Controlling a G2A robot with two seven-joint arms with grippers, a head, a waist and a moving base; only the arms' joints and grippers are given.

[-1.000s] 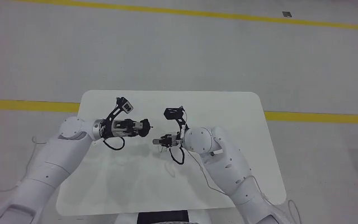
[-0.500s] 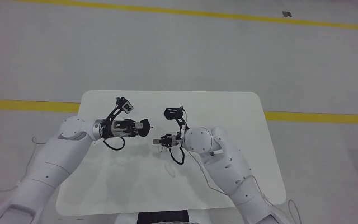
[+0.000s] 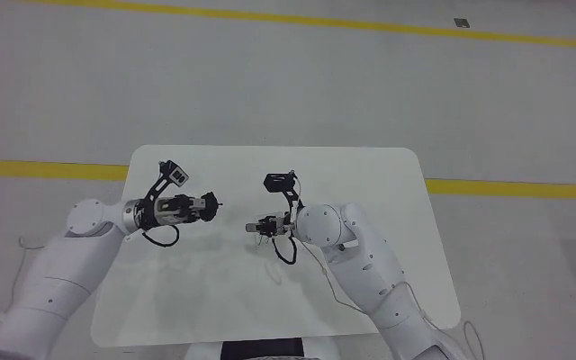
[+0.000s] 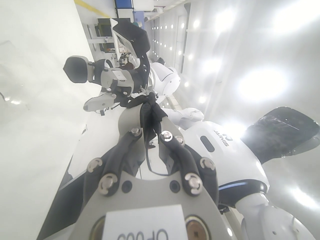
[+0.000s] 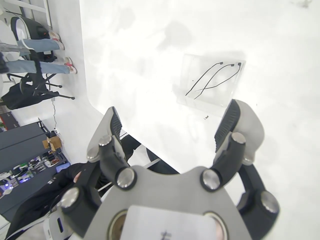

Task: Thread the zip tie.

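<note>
Left gripper (image 4: 150,106) shut, pinching zip tie (image 4: 146,156) between the pads, thin strap looping back behind the fingertips. Right gripper (image 5: 172,108) spread wide, nothing between the fingers, apart from the left tips. Spare ties (image 5: 221,63) in clear tray (image 5: 225,93) beyond the right fingertips. Hold the pinch firm; line open fingers square on the free end; close only once it sits between the pads.

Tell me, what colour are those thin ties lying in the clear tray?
Black. The zip ties in the clear tray show best in the right wrist view.
</note>
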